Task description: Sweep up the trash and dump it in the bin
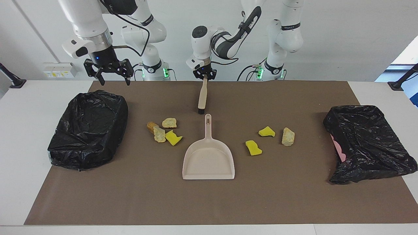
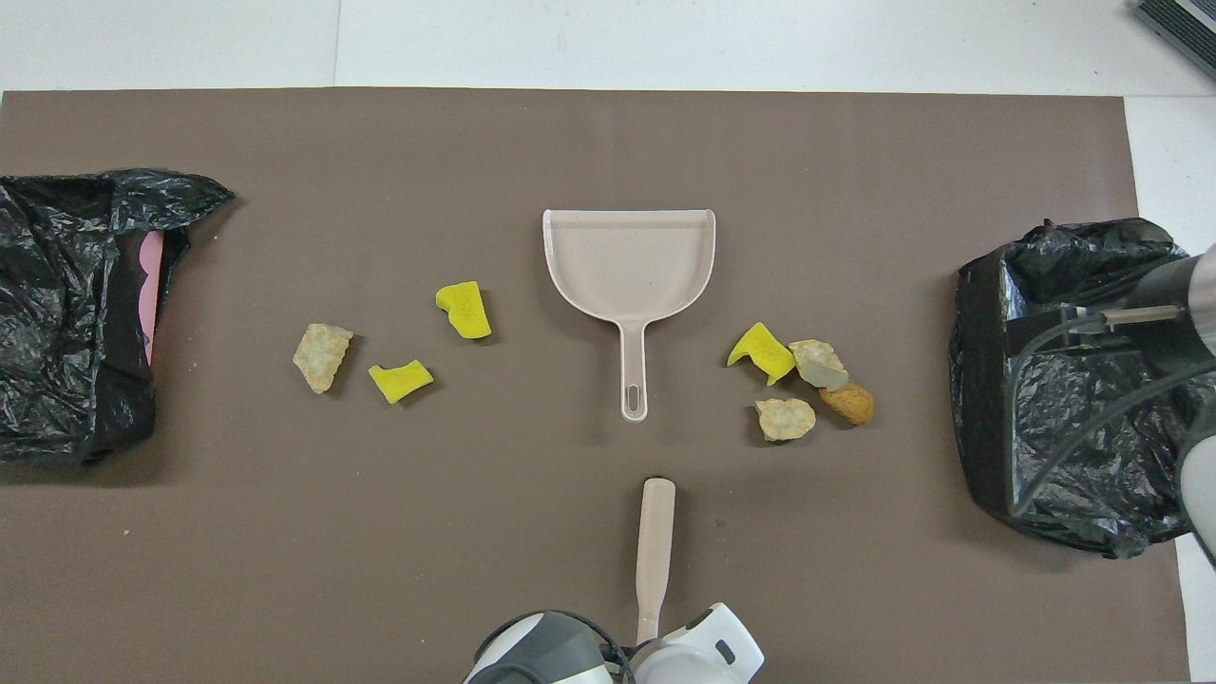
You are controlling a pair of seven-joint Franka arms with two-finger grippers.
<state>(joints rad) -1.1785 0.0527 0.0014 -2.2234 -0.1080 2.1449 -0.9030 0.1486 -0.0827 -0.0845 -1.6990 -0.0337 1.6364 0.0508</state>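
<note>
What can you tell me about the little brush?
The brush is pale beige plastic, with a long slim handle and dark bristles at its lower end. The left gripper is shut on the handle's top. It hangs tilted, bristles at the brown mat, just nearer the robots than the dustpan handle, not touching it.

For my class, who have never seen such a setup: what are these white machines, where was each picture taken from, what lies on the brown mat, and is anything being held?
They are two robot arms. One picture faces them across the table; the other looks down from above their end. The left gripper is shut on the brush. The right gripper, open, hangs near the bin at its end; another bin sits at the left arm's end. The dustpan lies mid-mat, with trash beside it toward each end.
</note>
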